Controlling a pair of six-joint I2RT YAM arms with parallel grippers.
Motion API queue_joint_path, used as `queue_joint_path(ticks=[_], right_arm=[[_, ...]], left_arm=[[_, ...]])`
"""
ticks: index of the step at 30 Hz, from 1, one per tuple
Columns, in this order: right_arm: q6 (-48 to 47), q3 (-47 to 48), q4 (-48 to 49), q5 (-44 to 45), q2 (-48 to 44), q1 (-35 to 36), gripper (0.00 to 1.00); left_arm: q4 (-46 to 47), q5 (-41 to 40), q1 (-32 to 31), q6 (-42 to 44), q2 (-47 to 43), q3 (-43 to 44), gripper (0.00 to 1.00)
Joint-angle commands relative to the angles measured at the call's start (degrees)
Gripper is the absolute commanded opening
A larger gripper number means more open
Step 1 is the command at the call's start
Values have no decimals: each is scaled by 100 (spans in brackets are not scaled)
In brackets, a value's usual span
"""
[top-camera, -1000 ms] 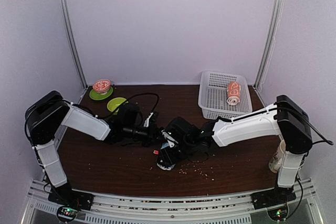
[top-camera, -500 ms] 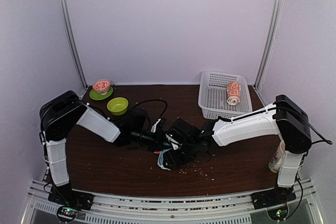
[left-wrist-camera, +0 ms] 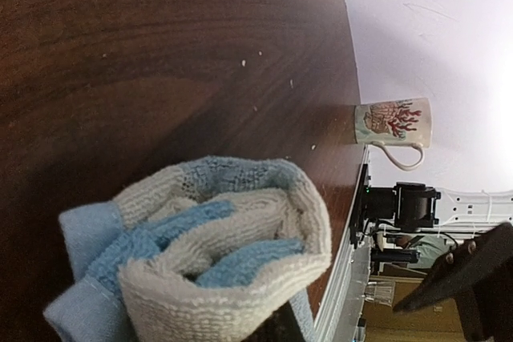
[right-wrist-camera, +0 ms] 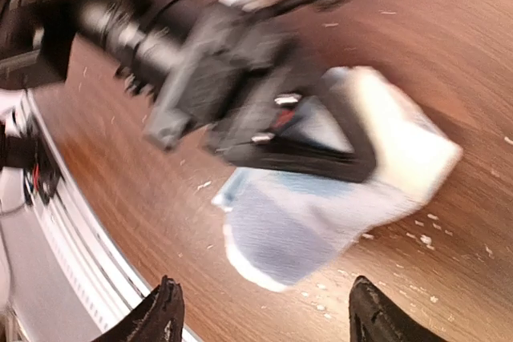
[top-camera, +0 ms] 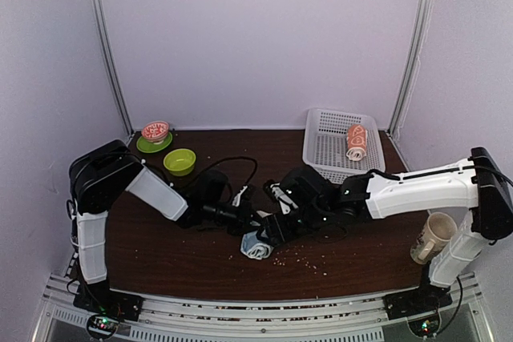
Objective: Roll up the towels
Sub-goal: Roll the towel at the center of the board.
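White arm shells [top-camera: 417,190], black joints [top-camera: 96,178]

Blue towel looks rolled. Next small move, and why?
Probably let go of the blue towel roll with the left gripper, which is shut on it, and leave it on the table; the orange roll already lies in the basket. The right gripper stands open, clear of it.

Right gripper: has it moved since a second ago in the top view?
Yes. The right gripper has pulled back rightward, toward the white basket, off the light-blue towel, which the left gripper holds.
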Motion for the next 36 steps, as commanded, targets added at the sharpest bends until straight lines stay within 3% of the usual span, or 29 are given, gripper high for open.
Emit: queue_joint_path(ticks=[1, 5, 9, 16, 25, 36], right_arm=[[1253, -667, 762, 177, -302, -414, 70], [2081, -1060, 1640, -155, -102, -639, 70], [2288, -816, 1771, -354, 294, -616, 71], [2249, -513, 1634, -292, 726, -655, 69], [2170, -270, 1437, -157, 791, -694, 66], [2209, -139, 1134, -175, 801, -573, 66]], left_arm=[[-103, -230, 29, -85, 41, -322, 0], [-169, -375, 79, -54, -254, -562, 0], [-420, -489, 92, 99, -486, -681, 0], [-780, -484, 100, 337, -900, -671, 1], [-2437, -838, 106, 1174, -2115, -457, 18], [-3267, -1649, 102, 1577, -2950, -736, 14]])
